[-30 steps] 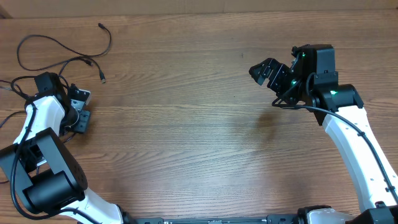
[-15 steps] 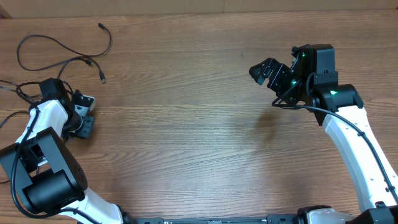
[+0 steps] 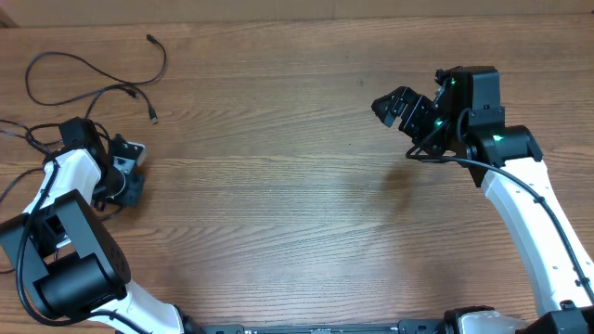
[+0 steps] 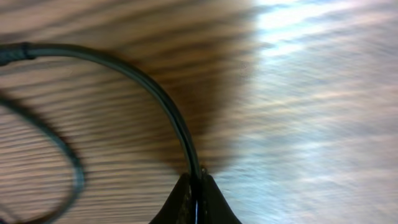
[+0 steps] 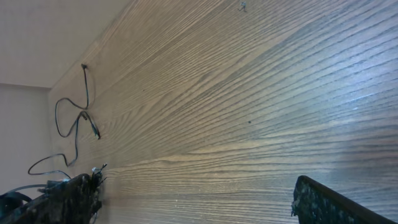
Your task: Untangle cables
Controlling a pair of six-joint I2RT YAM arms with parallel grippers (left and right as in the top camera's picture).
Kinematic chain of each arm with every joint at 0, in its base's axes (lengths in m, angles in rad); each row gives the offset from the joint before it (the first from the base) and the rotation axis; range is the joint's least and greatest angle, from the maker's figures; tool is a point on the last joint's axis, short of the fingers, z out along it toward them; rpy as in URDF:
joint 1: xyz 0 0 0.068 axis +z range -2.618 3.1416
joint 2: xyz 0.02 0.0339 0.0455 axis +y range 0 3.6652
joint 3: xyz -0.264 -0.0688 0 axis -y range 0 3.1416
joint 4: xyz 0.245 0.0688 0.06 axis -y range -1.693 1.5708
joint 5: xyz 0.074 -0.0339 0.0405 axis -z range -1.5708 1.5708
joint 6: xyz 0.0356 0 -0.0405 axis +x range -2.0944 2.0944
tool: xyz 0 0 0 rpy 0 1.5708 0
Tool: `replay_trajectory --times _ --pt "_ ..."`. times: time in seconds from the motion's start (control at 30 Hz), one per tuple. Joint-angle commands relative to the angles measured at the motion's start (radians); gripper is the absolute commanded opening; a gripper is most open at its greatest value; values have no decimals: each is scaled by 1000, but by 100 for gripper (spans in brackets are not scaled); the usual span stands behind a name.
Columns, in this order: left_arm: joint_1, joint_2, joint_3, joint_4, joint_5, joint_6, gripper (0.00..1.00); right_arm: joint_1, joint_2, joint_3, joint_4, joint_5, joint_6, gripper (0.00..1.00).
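Wood-grain bench (image 3: 278,204) stretches between two arms, with the untangling at its gripping step. At the far left edge, the left gripper (image 4: 198,190) has its fingers pressed together on one thin black cord of the cables (image 3: 111,89), pinching it just above the boards where it arcs away. The other cords lie loosely looped toward the back-left corner. The right gripper (image 3: 401,107) hangs well apart on the right, fingers spread wide, holding nothing. The next move likely calls for a slow pull that draws the pinched cord clear without tightening any loop.
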Motion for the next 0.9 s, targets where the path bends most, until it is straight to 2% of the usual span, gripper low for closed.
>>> replay_trajectory --times 0.0,0.5,0.67,0.73,0.87 --pt "2 -51 -7 -28 101 68 4 -2 0 15 3 10 1 100" --pt "6 -199 -7 -201 95 93 4 -2 0 15 6 10 1 100" --pt "57 -235 -7 -240 -11 -16 4 -2 0 15 5 10 0 100" --pt "110 -236 -7 -253 -9 -60 4 -2 0 15 6 10 -3 100" --pt "183 -236 -7 -261 35 -67 4 -2 0 15 8 10 -3 100"
